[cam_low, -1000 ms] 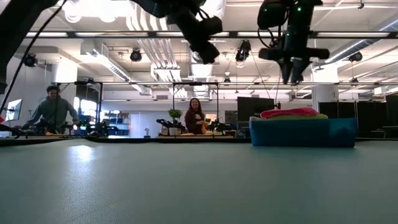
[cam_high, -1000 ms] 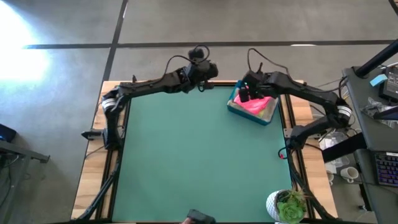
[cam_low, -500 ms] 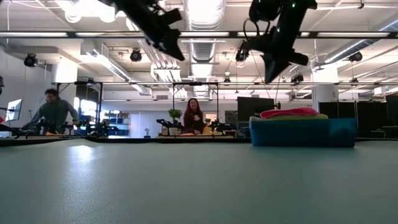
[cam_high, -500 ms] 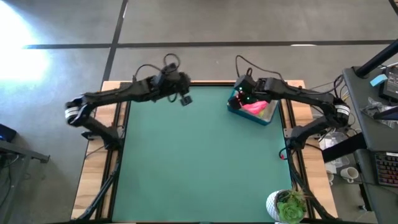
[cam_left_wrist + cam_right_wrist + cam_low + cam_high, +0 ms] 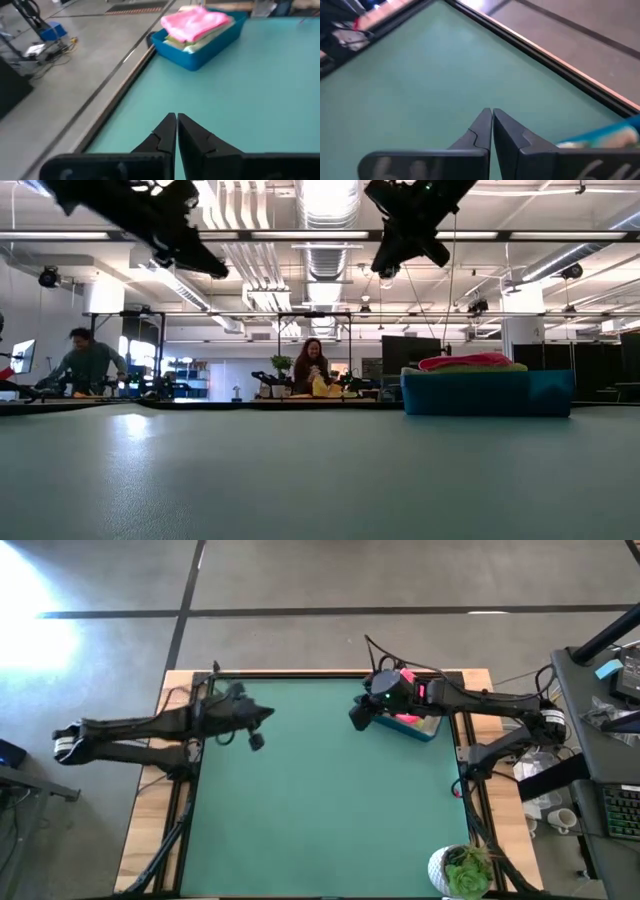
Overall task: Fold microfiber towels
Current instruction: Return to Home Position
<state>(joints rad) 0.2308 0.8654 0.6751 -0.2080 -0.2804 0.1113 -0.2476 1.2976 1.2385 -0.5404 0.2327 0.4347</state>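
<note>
1. Looking straight down, I see the left gripper (image 5: pixel 266 715) over the far-left part of the table (image 5: pixel 320 820). The right gripper (image 5: pixel 357 716) is just beside the blue bin (image 5: pixel 430 728), whose contents that arm mostly covers.
2. My left wrist camera fills the gap: the pink towel (image 5: pixel 196 22) lies folded on top of the stack in the bin, with paler cloths (image 5: pixel 197 41) beneath it.
3. Only the wrist cameras settle the jaws. The left fingers (image 5: pixel 165 132) and the right fingers (image 5: pixel 480 127) are pressed together, with nothing between them.
4. The low view adds height. Both grippers hang well above the mat, and the stack rises over the bin's rim. Two people (image 5: pixel 314 368) stand at benches in the room behind.
</note>
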